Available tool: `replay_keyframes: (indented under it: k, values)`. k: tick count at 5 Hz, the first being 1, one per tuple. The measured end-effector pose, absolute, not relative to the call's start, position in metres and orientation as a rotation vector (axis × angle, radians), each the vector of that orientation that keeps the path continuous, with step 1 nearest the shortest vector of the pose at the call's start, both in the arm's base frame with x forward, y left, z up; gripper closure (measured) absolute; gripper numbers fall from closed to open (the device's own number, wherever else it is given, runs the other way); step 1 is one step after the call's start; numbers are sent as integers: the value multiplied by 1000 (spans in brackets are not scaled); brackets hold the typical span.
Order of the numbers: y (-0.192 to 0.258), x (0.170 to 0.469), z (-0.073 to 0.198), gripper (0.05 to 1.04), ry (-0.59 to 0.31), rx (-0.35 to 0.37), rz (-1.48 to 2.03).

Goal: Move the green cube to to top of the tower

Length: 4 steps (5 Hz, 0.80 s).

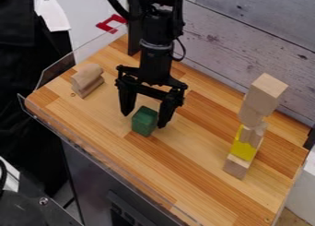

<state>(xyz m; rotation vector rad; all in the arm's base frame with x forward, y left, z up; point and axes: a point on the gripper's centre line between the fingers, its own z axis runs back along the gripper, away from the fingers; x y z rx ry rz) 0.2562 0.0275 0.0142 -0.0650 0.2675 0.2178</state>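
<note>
Green, yellow and tan over honey-brown stripes.
The dark-green cube (144,121) is plain; the bright-yellow block (243,149) is plain too, within a tower of pale-tan wooden blocks (265,89). The curved wooden blocks (88,80) are light tan. Honey, amber and reddish-brown strips pattern the wooden tabletop (203,174); darker knots dot the pale-grey plank wall (234,45). The two-fingered claw (144,120) is black, the angular piece (112,23) red.

The arm (155,61) is black — grey-ringed, with looping cables (113,4).
</note>
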Motion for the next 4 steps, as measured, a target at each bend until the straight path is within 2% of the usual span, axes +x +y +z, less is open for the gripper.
replay_keyframes:
  k: [1, 2, 3, 4]
  values:
    - [32, 254, 9, 121, 287, -65, 235]
    - [32, 253, 1, 399, 298, -69, 246]
    - [32, 254, 1, 539, 289, -67, 259]
    - [32, 260, 28, 539, 261, -76, 262]
